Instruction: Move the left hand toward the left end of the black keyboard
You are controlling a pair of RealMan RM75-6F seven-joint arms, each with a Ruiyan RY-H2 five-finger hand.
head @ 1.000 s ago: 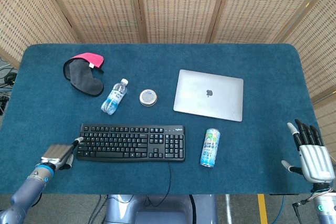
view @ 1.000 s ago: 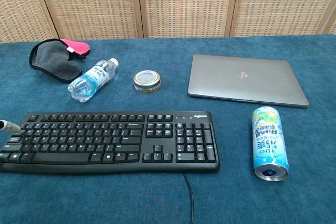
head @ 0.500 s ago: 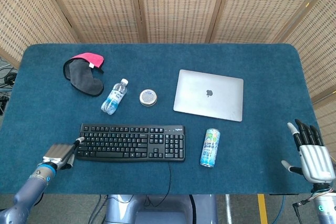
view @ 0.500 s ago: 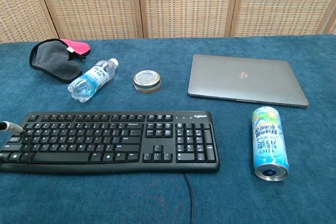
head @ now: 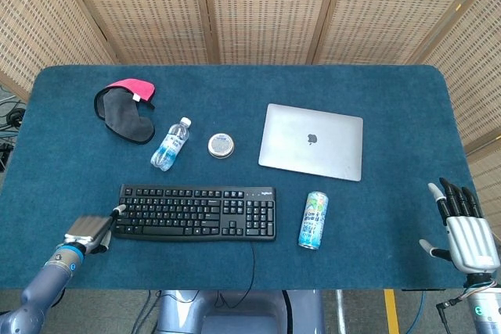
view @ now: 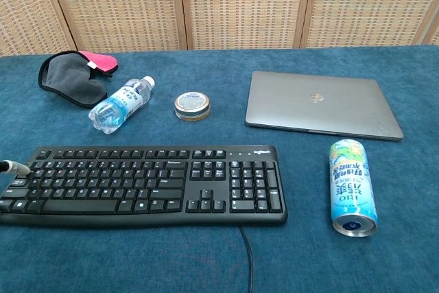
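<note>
Head view first: the black keyboard [head: 197, 212] lies flat along the near side of the blue bench [head: 70, 146], its cable running off the front edge. At its left end sits the left hand [head: 92, 231], one fingertip reaching out and touching or nearly touching the keyboard's corner. Whether the other fingers are curled or spread, I cannot tell; nothing is visibly held. Chest view shows only that pale fingertip at the left border, level with the keyboard's edge.

Judging the keyboard: a stiff plastic slab, light, likely to skid on the cloth if nudged sideways, so the keys at the left end are the place to meet it, not the side frame. The reach looks almost complete.

Moving outward: a drinks can [head: 313, 220] lies on its side just right of the keyboard, a closed laptop [head: 311, 141] behind it. Farther back are a small round tin [head: 221, 145], a water bottle [head: 171, 145] and a sleep mask [head: 125, 110]. Far right, the right hand [head: 463, 228] hovers off the bench edge, fingers extended and apart, empty.
</note>
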